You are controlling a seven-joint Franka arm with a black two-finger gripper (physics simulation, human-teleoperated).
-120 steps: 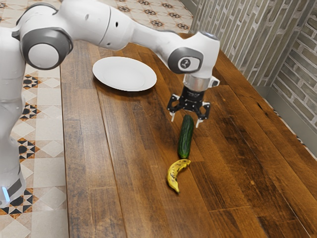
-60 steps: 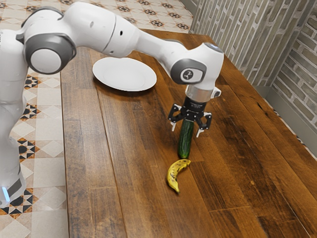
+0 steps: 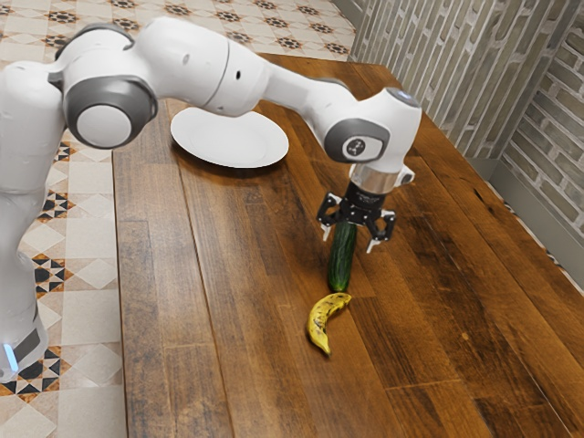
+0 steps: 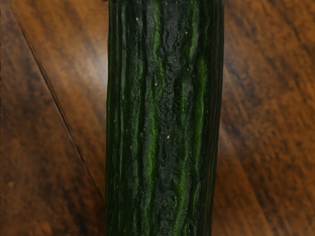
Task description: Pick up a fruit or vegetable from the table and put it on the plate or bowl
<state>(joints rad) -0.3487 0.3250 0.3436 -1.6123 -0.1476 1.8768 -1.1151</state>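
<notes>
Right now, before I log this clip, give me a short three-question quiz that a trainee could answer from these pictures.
1. True or false: the banana lies on the table, apart from the plate.
2. What is the gripper lowered over? A) the cucumber B) the banana C) the plate
3. Short answer: is the gripper open or shut?

Key
1. True.
2. A: it is at the cucumber's end toward the plate.
3. Open: its fingers stand on either side of the cucumber, which lies on the table.
</notes>
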